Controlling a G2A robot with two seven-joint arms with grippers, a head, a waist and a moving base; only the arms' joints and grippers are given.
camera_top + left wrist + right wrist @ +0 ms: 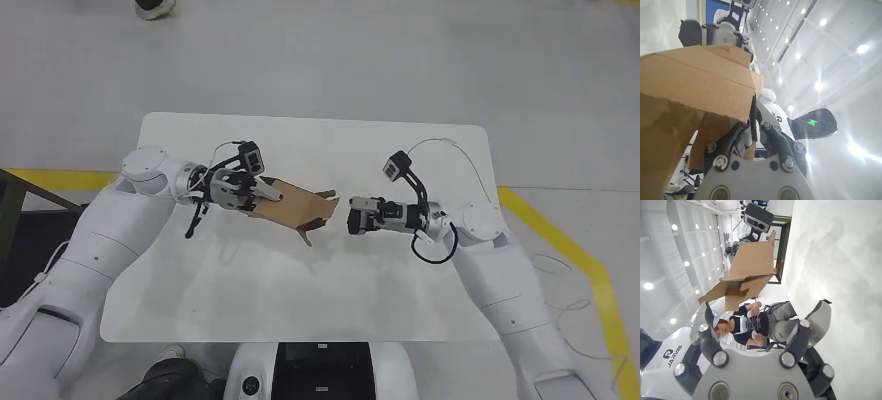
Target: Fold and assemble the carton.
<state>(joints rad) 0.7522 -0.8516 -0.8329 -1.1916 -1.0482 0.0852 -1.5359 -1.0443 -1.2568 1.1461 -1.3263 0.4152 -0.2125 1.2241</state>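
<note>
Carton [298, 206] held over desk [300, 290], partly folded, flaps loose.
Left tool [258, 192] clenched on carton's near edge; right tool [352, 216] released, spread wide, just beside carton's far end, not touching.

Left wrist view: I log 1 green lightning-bolt sign [812, 122], lit on a black panel [826, 114]. In the same view, 1 circle mark [724, 40] crossed by a short level line stands on a white housing [718, 34]. Right wrist view: 1 logo [673, 353] with a line of lettering stands on a white shell [658, 344]; print not transcribed. I read no print on the carton [295, 205].
</note>
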